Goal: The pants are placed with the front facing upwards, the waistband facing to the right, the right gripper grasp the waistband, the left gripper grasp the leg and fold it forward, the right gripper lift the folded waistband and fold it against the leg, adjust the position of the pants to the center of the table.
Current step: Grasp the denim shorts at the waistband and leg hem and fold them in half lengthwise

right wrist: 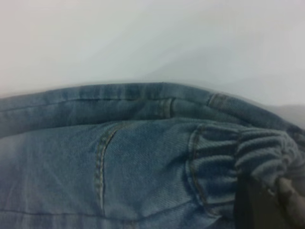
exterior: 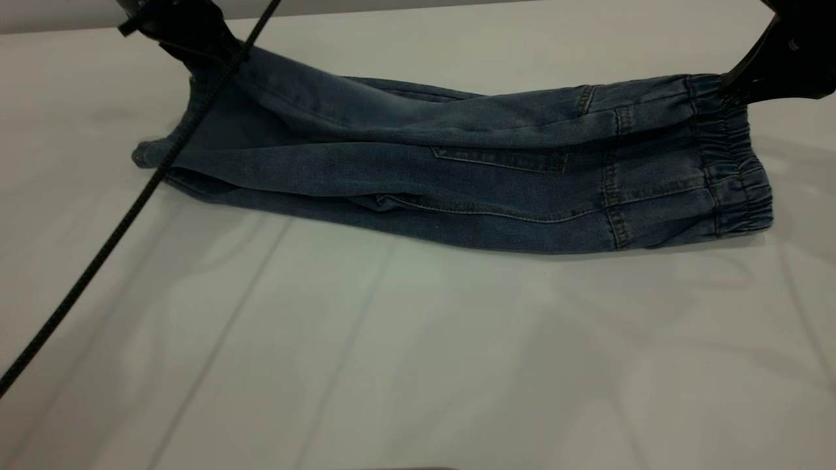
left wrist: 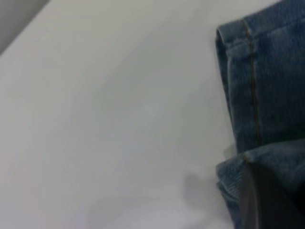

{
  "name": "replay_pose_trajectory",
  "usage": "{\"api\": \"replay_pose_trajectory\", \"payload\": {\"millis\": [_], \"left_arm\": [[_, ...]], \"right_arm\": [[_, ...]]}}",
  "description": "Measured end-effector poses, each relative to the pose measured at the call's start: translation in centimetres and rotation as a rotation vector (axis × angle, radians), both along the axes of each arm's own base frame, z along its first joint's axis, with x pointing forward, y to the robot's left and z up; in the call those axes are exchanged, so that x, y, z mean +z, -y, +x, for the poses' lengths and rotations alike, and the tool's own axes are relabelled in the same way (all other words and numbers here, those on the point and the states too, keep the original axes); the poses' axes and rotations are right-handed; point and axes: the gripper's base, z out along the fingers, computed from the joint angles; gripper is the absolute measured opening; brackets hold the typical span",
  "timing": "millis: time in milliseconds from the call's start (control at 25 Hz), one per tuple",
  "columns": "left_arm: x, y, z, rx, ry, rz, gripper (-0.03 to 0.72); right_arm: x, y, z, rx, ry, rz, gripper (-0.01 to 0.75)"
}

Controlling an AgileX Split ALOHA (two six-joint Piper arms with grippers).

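The blue denim pants point(exterior: 457, 170) lie lengthwise across the far half of the white table point(exterior: 418, 365), folded along their length. The gathered waistband point(exterior: 735, 163) is at the right end, the leg hems point(exterior: 196, 117) at the left. My left gripper point(exterior: 206, 46) is shut on the far leg's hem and holds it raised off the table; the hem point(left wrist: 233, 171) is pinched there. My right gripper point(exterior: 735, 85) is shut on the waistband's far corner and holds it slightly lifted. The ruffled band point(right wrist: 257, 152) bunches at its finger point(right wrist: 290, 191).
A black cable point(exterior: 117, 228) runs diagonally from the left arm down to the table's near left edge, crossing over the leg end. Wide bare tabletop lies in front of the pants.
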Motion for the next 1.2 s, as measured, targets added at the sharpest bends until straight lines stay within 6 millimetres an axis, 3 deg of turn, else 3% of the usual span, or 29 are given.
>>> {"api": "replay_pose_trajectory", "payload": {"millis": [440, 920, 1200], "left_arm": [[0.0, -0.4, 0.5, 0.115, 0.026, -0.15, 0.297], [-0.1, -1.0, 0.6, 0.165, 0.023, -0.18, 0.316], [-0.4, -1.5, 0.3, 0.211, -0.018, -0.14, 0.316]], "right_arm": [[0.3, 0.0, 0.5, -0.146, 0.001, 0.091, 0.055], [0.6, 0.3, 1.0, -0.304, 0.003, 0.171, 0.228], [0.6, 0.3, 1.0, -0.27, 0.023, 0.141, 0.329]]}}
